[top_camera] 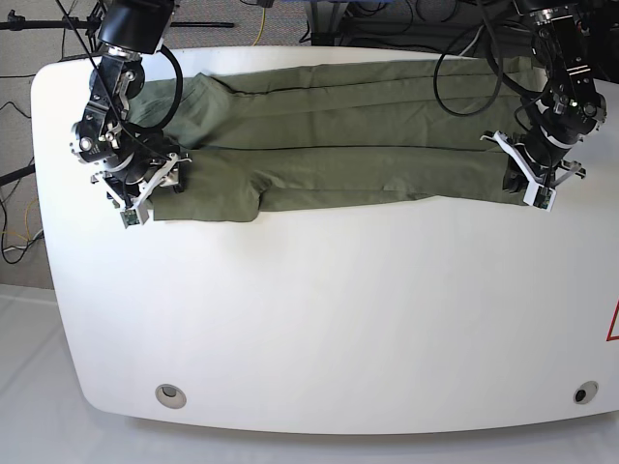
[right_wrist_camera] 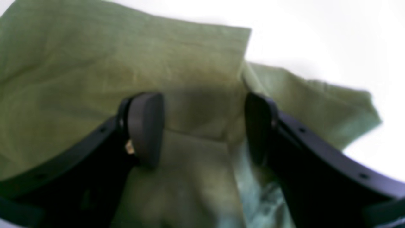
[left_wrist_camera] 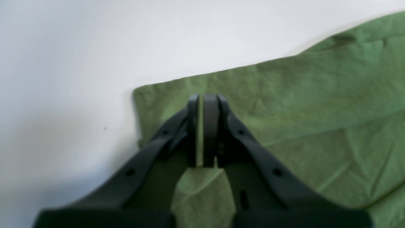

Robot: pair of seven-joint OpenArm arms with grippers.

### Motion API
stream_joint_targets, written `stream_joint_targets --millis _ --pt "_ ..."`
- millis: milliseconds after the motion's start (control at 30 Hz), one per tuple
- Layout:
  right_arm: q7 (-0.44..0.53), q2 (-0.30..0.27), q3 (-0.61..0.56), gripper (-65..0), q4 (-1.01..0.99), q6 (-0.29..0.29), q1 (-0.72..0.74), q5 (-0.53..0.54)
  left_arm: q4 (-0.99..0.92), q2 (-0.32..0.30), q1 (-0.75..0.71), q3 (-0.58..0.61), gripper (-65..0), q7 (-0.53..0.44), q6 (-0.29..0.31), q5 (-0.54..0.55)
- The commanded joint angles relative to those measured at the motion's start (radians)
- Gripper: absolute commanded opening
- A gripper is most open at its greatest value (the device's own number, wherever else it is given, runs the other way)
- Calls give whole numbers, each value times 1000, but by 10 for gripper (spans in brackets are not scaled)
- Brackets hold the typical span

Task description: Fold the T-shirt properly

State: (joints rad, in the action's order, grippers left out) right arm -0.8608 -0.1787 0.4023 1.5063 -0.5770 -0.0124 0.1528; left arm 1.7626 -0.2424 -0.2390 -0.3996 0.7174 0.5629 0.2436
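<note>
Base view shows the T-shirt (top_camera: pixel 338 159) folded lengthwise across our white surface (top_camera: pixel 319 319); crosswise folds remain. Our left pincer (left_wrist_camera: pixel 202 133) hovers shut and empty above its hem corner, our right pincer (right_wrist_camera: pixel 204 126) gapes wide, holding nothing.

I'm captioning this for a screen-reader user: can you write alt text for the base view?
An olive-green T-shirt, folded lengthwise into a long band, lies across the far part of a white table. The left gripper hovers shut and empty above its corner at the view's right end, and the right gripper sits open over the other end.
</note>
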Motion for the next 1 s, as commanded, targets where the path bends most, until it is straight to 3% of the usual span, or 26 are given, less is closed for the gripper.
stream_joint_targets --millis 0,100,233,367,500,633,900,967 --pt "30 -18 -3 -262 -16 -4 34 3 18 -17 23 -7 -584 -17 -4 11" --pt "38 -21 -4 -260 -39 -5 43 4 7 -17 28 -6 -497 -14 -4 13" --pt "78 -39 3 -253 -110 -6 45 13 -93 -13 57 -5 -438 -28 -4 11" --pt "101 -49 7 -251 -148 -5 51 19 -179 -10 76 5 -591 -57 -3 6" --pt "102 -50 4 -255 -167 -5 55 22 -211 -11 76 10 -637 -71 -2 -4" --pt "75 -42 -2 -275 -151 -5 53 20 -218 -13 62 2 -639 -59 -9 -5" --pt "37 -26 -17 -453 -109 -6 36 26 -204 -16 43 0 -573 -44 -12 -3" --pt "9 -21 -6 -544 -103 -10 42 37 -204 -13 45 2 -597 -48 -5 -1"
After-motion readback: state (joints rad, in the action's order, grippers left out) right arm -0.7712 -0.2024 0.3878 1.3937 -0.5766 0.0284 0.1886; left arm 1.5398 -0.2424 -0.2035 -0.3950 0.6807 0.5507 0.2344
